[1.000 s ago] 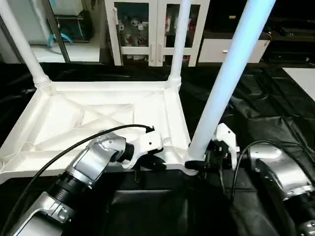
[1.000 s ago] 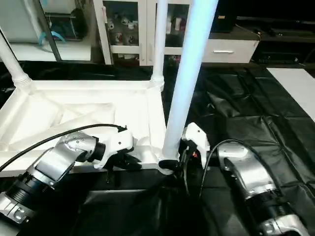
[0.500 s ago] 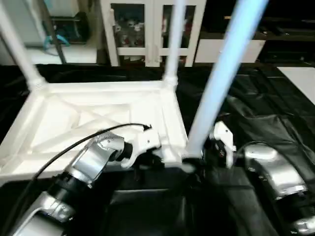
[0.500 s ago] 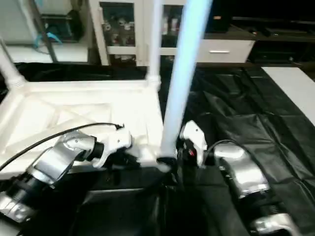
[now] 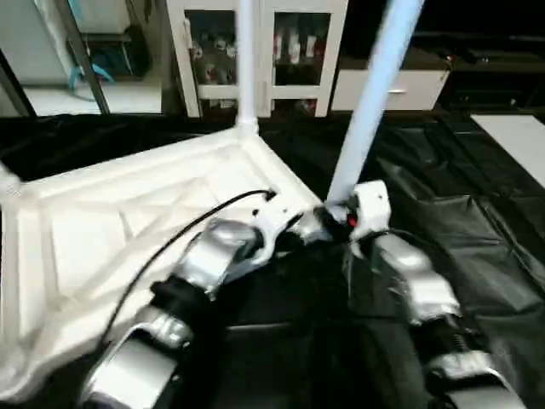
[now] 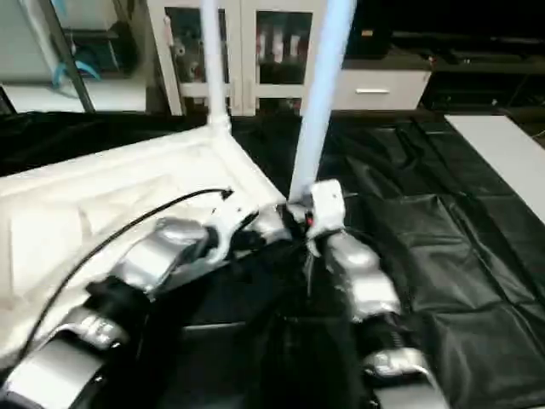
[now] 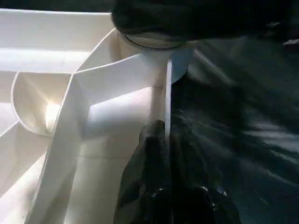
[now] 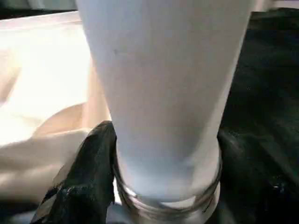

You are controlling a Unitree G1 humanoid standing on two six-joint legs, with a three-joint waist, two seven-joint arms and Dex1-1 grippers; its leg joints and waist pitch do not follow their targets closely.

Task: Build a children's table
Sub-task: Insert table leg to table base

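Right hand (image 8: 154, 186) clasps the near leg (image 5: 375, 94); left hand (image 7: 166, 154) pinches the tabletop (image 5: 102, 221) rim; the thread may cross.

Table top (image 5: 128, 213) and legs (image 5: 375, 94): smooth white plastic with a soft sheen, the near leg ending in a ribbed threaded collar (image 8: 163, 200). Ground sheet (image 5: 477, 213): glossy, creased black plastic film. Forearms (image 5: 409, 281): brushed silver metal; fingers (image 7: 154, 154): shiny black plastic

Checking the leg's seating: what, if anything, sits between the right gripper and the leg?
Nothing visible. The right gripper sits right at the leg, one black finger against its base by the threaded collar.
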